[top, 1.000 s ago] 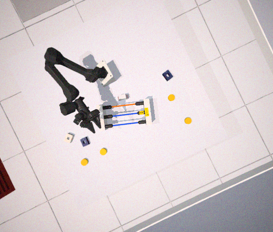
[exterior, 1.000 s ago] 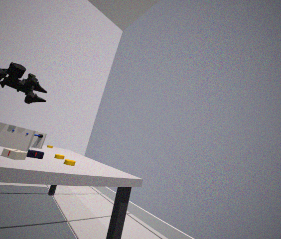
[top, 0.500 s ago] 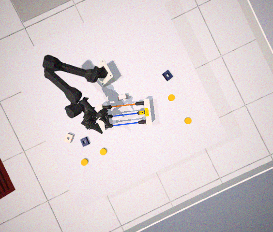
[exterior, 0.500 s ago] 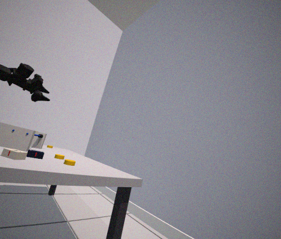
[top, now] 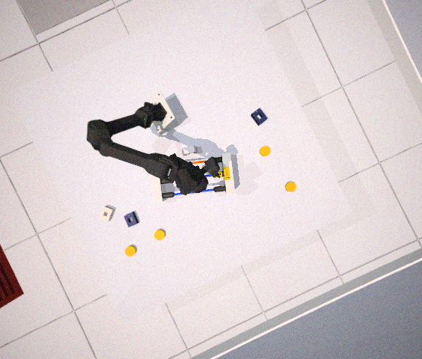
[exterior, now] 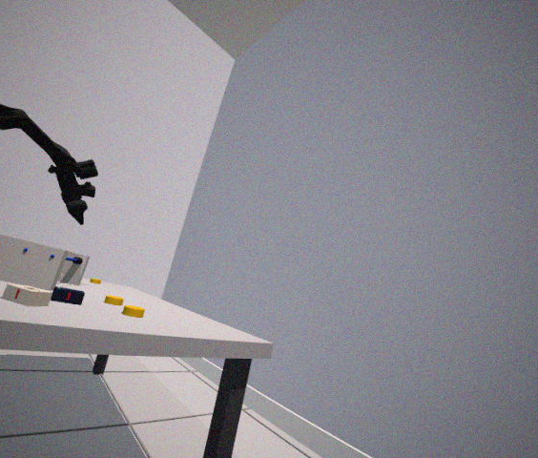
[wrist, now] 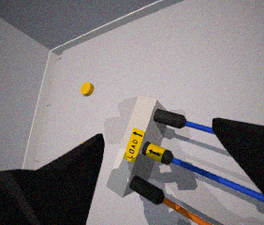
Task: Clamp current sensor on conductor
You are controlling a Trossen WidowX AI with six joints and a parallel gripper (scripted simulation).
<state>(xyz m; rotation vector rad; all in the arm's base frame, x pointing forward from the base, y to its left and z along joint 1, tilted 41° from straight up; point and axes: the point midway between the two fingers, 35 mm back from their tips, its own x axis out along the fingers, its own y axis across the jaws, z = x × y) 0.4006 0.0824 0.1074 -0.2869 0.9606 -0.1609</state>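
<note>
The empty gripper (top: 217, 167) (exterior: 81, 219) (wrist: 156, 131) is held wide open above the rack (top: 230, 185) (exterior: 23, 260) (wrist: 146, 110). The sensor (top: 191, 149), seemingly still to be grasped, is seen near the top view's center; a careful descent is likely needed next.
</note>
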